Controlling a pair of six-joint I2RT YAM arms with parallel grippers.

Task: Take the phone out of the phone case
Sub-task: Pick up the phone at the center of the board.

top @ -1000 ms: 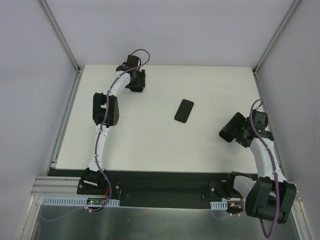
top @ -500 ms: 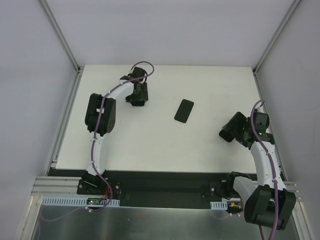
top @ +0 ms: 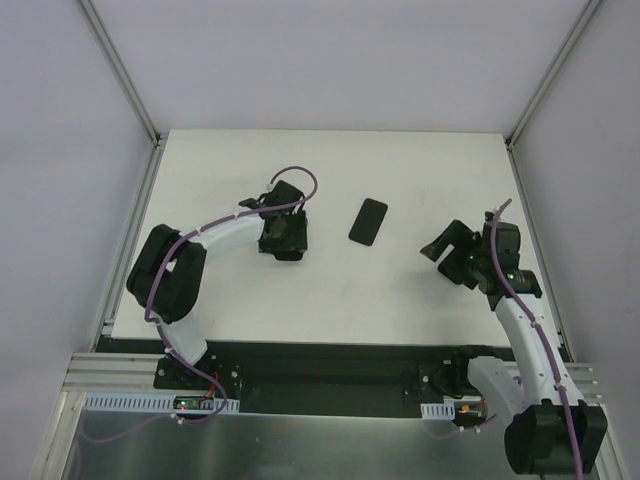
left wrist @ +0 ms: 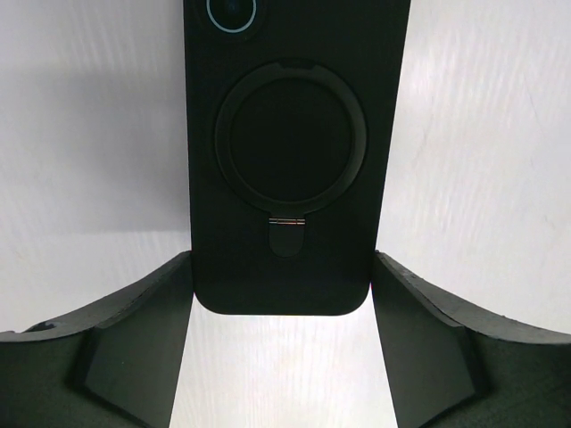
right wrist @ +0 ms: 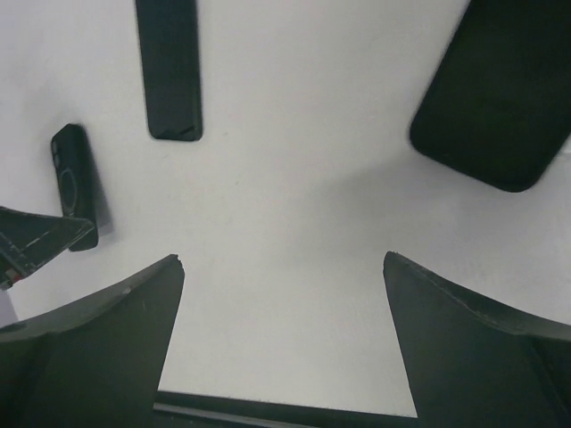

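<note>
A black phone case [left wrist: 290,134] with a round ring stand on its back fills the left wrist view. A lens with a pale ring shows at its top edge, so the phone appears to be inside. My left gripper [left wrist: 282,259] is shut on the case's lower end, one finger against each long side. From above, that gripper [top: 283,238] is left of the table's centre and covers the case. The right wrist view shows the case [right wrist: 71,174] small at the left. My right gripper [right wrist: 283,257] [top: 440,245] hangs open and empty at the right.
A flat black phone-sized slab [top: 368,221] lies on the white table [top: 330,290] between the two grippers. The right wrist view shows a narrow dark slab [right wrist: 169,71] and a larger rounded black one [right wrist: 500,89] close by. Grey walls enclose the table.
My left arm has swung from the back left corner toward the table's centre, still gripping the case. My right gripper has moved slightly left, toward the slab.
</note>
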